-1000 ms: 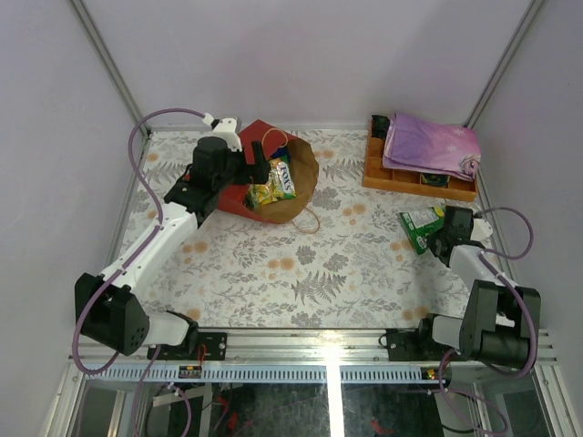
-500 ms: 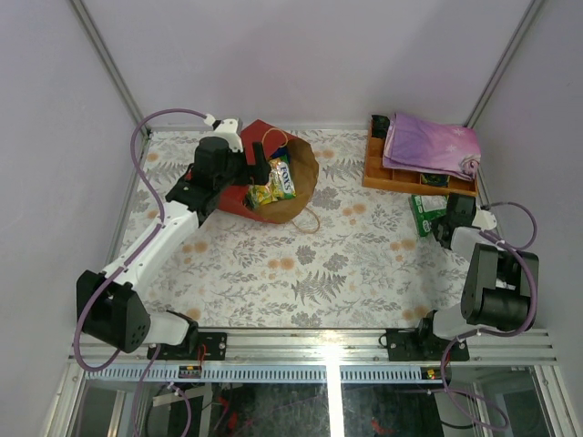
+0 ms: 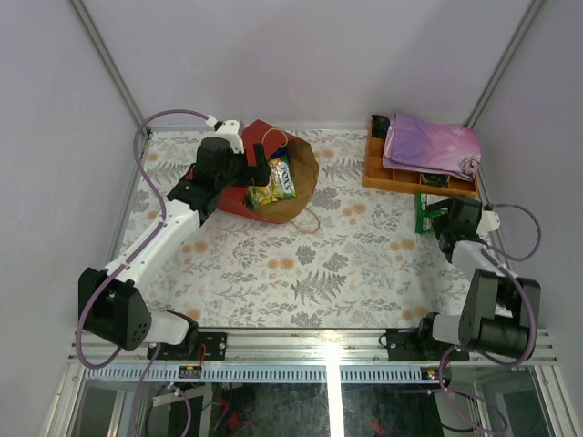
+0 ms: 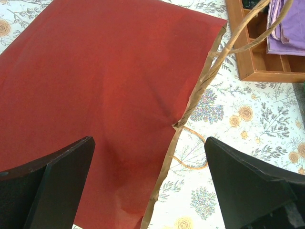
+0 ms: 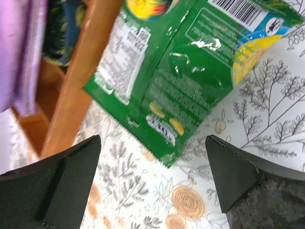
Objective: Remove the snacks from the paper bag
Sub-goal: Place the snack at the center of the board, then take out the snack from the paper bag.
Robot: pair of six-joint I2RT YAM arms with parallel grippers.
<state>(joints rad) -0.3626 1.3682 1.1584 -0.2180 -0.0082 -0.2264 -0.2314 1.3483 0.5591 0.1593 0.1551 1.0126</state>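
The left pincer is open over the red paper bag on the desk, snacks inside. The right pincer is open over a green packet by the tray.

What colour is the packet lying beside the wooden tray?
The packet is glossy green with a yellow-and-blue corner; clearest in the right wrist view.

My cameras: top, high behind, whole table; left wrist, close over red bag; right wrist, close over green packet; both wrist views catch the tray.
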